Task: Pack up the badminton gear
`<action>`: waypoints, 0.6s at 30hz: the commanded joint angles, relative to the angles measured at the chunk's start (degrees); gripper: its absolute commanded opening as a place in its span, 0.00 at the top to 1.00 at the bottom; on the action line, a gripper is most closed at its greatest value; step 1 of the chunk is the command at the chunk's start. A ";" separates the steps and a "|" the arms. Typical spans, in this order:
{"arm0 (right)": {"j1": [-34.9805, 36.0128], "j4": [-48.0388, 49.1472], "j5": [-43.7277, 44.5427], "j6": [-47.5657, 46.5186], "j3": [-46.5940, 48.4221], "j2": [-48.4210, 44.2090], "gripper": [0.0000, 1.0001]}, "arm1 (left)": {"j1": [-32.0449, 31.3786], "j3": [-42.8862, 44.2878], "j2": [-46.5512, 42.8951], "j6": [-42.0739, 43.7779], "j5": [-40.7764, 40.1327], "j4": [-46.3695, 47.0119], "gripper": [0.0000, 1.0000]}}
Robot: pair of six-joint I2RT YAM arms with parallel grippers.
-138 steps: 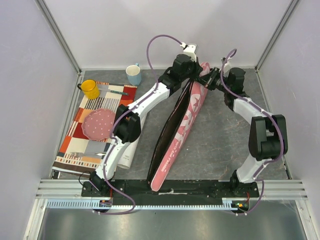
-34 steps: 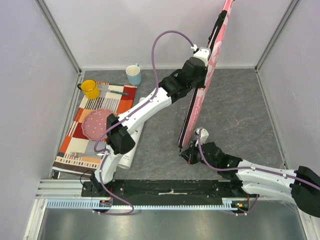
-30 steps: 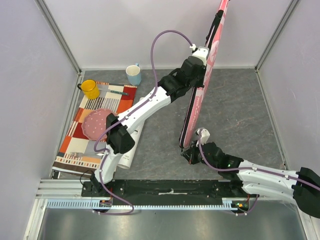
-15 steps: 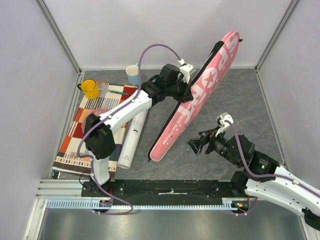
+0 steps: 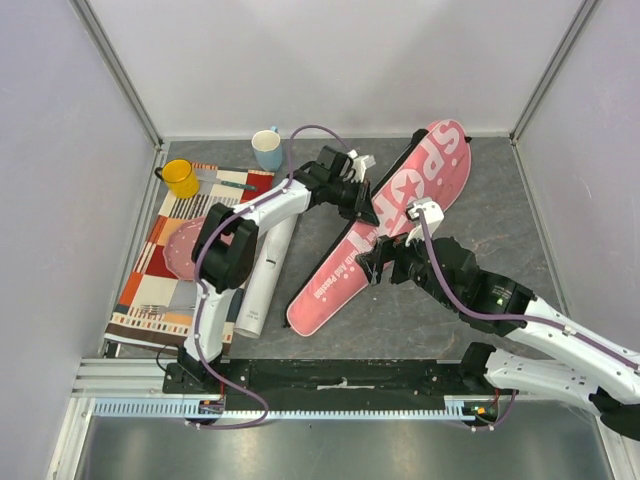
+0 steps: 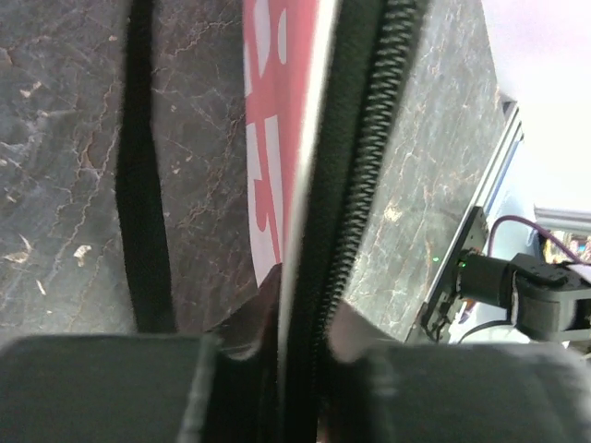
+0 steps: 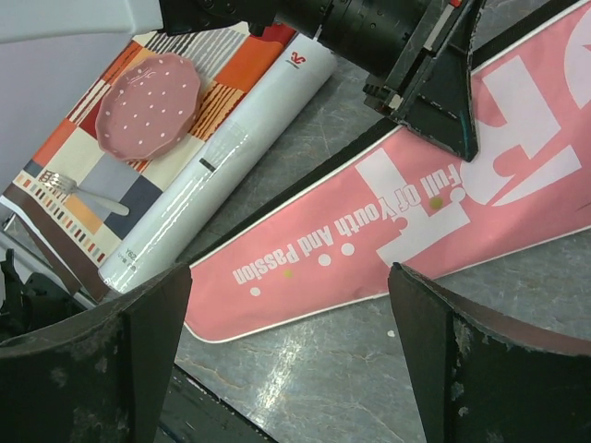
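Observation:
The pink "SPORT" racket bag [image 5: 440,165] is held tilted and slanted across the middle of the table. My left gripper [image 5: 360,205] is shut on the bag's black zipper edge [image 6: 365,175], about halfway along it. My right gripper [image 5: 375,265] hovers open over the bag's narrow lower part [image 7: 314,258] and holds nothing; the left gripper [image 7: 434,83] shows at the top of the right wrist view. The long white tube [image 5: 262,275] lies left of the bag, beside the mat. No rackets or shuttlecocks show.
The striped mat [image 5: 150,290] at the left carries a pink dotted plate [image 5: 190,250], cutlery and a yellow mug [image 5: 180,178]. A blue mug [image 5: 267,150] stands at the back. A black rail [image 5: 340,375] runs along the near edge. Walls close in three sides.
The bag, held upright a second ago, is still coming down towards the table. My right gripper let go of its lower end, opened wide and moved up over the bag.

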 commanded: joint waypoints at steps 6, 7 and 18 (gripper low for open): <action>-1.68 0.66 2.31 1.77 0.46 0.65 0.03 | -0.68 2.15 -3.25 1.27 -11.50 -2.86 0.00; -2.64 0.48 2.58 1.95 0.37 1.01 0.03 | -0.68 1.71 -4.31 1.54 -14.82 -3.39 0.00; -3.80 -15.86 28.84 4.52 -2.10 -3.64 0.02 | -4.02 -10.67 -40.24 10.15 -51.74 -4.80 0.02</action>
